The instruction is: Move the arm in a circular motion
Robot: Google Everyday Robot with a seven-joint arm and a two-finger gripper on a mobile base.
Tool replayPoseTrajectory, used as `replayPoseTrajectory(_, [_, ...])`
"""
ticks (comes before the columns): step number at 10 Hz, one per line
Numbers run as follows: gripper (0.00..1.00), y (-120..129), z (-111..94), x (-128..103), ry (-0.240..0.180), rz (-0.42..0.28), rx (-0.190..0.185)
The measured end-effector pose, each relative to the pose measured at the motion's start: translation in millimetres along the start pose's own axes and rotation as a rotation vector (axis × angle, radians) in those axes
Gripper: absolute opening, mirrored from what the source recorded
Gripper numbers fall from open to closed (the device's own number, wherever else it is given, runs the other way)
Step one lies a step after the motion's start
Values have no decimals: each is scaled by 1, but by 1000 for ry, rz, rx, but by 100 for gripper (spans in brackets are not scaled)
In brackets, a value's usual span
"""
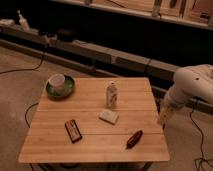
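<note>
- The thick white smooth arm (186, 88) is seen beyond the right edge of the wooden slatted table (90, 140), angled down-left.
- Its upper part is cut off by the frame.
- The tan gripper (162, 120) sits beside that edge; its state cannot be told.

Smooth white arm (186, 86), tan end effector (162, 120) beside wooden table (90, 145).

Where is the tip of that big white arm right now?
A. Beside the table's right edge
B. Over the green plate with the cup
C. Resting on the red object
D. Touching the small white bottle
A: the thick white robot arm hangs its tan-tipped tool just off the right edge of the light wooden slatted table, touching nothing on it.
</note>
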Motion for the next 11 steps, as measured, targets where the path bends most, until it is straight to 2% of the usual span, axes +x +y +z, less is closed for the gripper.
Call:
replayPoseTrajectory(2, [80,-21,-10,43,50,-74,-3])
replayPoseTrajectory(3, [80,-28,-16,67,86,-111,7])
replayPoseTrajectory(4, [80,-29,-16,85,102,-145,12])
replayPoseTrajectory(5, [80,-28,-11,100,97,-183,23])
replayPoseTrajectory(7, [80,-26,-5,122,74,-253,24])
replayPoseTrajectory(9, [80,-23,-5,148,58,-317,14])
replayPoseTrajectory(11, [80,-18,-15,176,58,-359,-9])
